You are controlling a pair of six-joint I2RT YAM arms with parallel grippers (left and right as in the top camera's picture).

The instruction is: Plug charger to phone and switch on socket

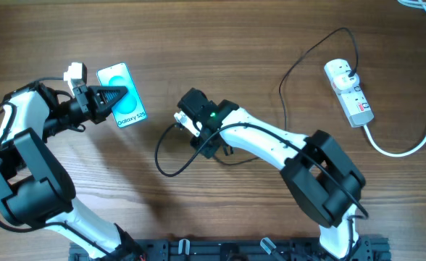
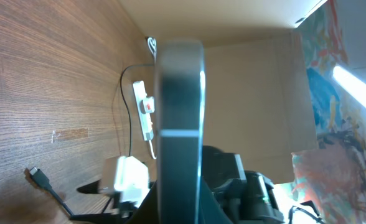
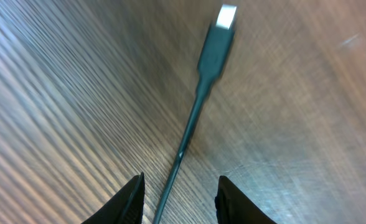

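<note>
Left gripper (image 1: 117,94): clamped on phone (image 1: 130,109), left side of table (image 1: 220,43).
Right gripper (image 3: 180,186): angled down mid-table, fingers parted, straddling charger (image 3: 211,56) cable, not gripping.
Both wrist views: metal tip lies flat.
Socket (image 1: 348,90): far right.

White-shelled left arm (image 1: 21,109) and right arm (image 1: 260,138), bulky black joints, thin black cables; right gripper (image 3: 180,180) black-fingered; green light (image 1: 214,114) glowing on right wrist.
</note>
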